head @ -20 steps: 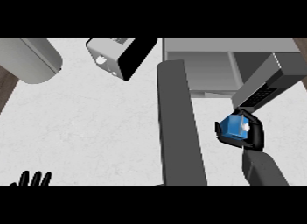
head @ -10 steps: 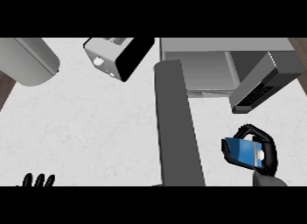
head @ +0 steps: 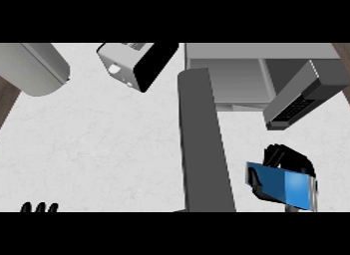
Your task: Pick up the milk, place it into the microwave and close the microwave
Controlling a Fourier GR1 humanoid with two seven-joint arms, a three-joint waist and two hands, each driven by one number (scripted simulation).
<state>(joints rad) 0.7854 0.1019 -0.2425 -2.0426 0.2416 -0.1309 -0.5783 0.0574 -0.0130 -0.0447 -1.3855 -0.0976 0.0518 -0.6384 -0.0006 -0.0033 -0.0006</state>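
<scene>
at the lower edge, left hand [head: 39,207] mostly cut off, only straight fingertips showing, right hand [head: 286,158] curled round the blue milk carton [head: 284,187], carton hiding its palm, open microwave [head: 269,79] up beyond the carton, its door [head: 205,144] just left

Right hand [head: 291,155]: matt black throughout, with slim, rounded, segmented fingers and a thicker black thumb; a small grey piece of its forearm shows at the lower edge. Left hand [head: 39,207]: only black, rounded fingertips show at the lower edge, bearing no markings.
</scene>
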